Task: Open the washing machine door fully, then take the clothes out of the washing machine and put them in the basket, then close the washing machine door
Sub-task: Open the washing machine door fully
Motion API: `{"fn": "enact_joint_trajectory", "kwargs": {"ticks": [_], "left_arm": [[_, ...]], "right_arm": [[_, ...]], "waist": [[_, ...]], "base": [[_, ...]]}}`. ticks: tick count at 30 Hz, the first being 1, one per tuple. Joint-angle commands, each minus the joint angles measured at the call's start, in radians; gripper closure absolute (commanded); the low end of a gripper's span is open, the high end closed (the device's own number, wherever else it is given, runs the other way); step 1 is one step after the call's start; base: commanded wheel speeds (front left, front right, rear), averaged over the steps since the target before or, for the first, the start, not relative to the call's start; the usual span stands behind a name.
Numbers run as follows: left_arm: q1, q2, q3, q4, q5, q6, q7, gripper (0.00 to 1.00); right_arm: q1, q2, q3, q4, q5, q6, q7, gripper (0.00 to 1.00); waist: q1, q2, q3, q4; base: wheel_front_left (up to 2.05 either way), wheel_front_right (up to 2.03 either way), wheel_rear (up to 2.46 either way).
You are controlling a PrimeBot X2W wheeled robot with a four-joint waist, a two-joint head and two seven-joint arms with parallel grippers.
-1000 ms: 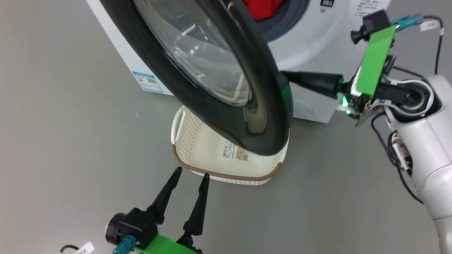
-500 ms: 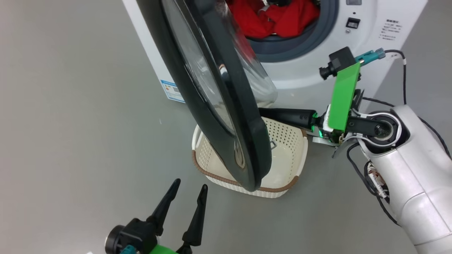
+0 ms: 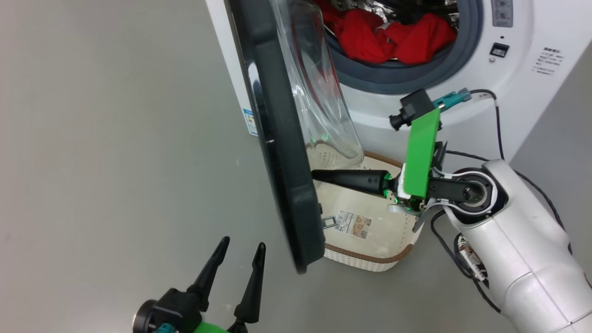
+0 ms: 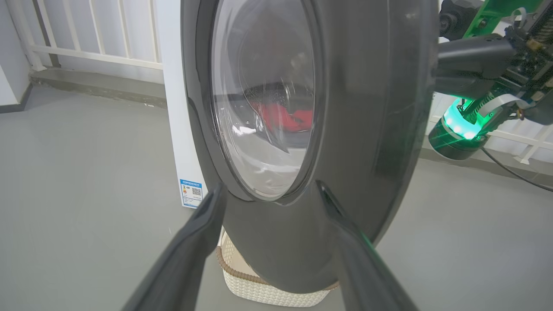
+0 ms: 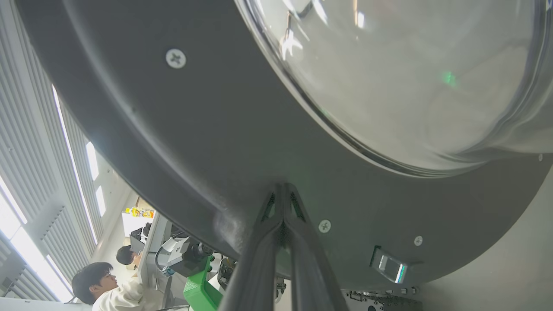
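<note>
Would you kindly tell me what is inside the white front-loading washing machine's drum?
Bright red fabric garments lie bunched behind the grey rubber seal; the black-rimmed glass door covers whatever lies further left.

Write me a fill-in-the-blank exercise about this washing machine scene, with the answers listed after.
The clothes in the washing machine are bright ____.
The right gripper touches the inner side of the washing machine door with its jaws ____.
The left gripper hovers with its jaws ____.
The basket has a ____ woven-look rim.
Missing words: red; shut; open; brown.
</note>
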Motion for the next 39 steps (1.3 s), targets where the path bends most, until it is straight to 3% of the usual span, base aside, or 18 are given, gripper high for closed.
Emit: {"fn": "enact_joint_trajectory", "kwargs": {"ticks": [1,28,31,32,33,39], "left_arm": [[0.006,0.008,0.039,-0.025,0.011,0.01,-0.008,0.0],[0.018,0.008,0.069,-0.011,0.03,0.025,-0.008,0.0],[0.022,0.008,0.074,-0.007,0.03,0.025,-0.008,0.0],[0.022,0.008,0.077,-0.005,0.03,0.024,-0.008,0.0],[0.023,0.008,0.081,-0.002,0.031,0.023,-0.008,0.0],[0.023,0.008,0.109,0.018,0.042,0.011,-0.008,0.0]], "right_arm": [[0.011,0.034,0.017,-0.038,-0.014,0.008,-0.005,1.0],[0.027,0.067,0.054,-0.04,-0.019,0.008,-0.05,1.0],[0.038,0.059,0.057,-0.041,-0.039,0.008,-0.069,0.5],[0.042,0.056,0.055,-0.041,-0.045,0.008,-0.08,0.2],[0.049,0.053,0.054,-0.04,-0.049,0.008,-0.089,0.0],[0.091,0.025,0.049,-0.049,-0.065,0.008,-0.134,0.0]], "waist": [[0.0,0.0,-0.007,0.015],[0.0,0.0,-0.031,0.051],[0.0,0.0,-0.039,0.047],[0.0,0.0,-0.041,0.045],[0.0,0.0,-0.045,0.042],[0.0,0.0,-0.057,0.021]], "base": [[0.0,0.0,0.0],[0.0,0.0,0.0],[0.0,0.0,0.0],[0.0,0.0,0.0],[0.0,0.0,0.0],[0.0,0.0,0.0]]}}
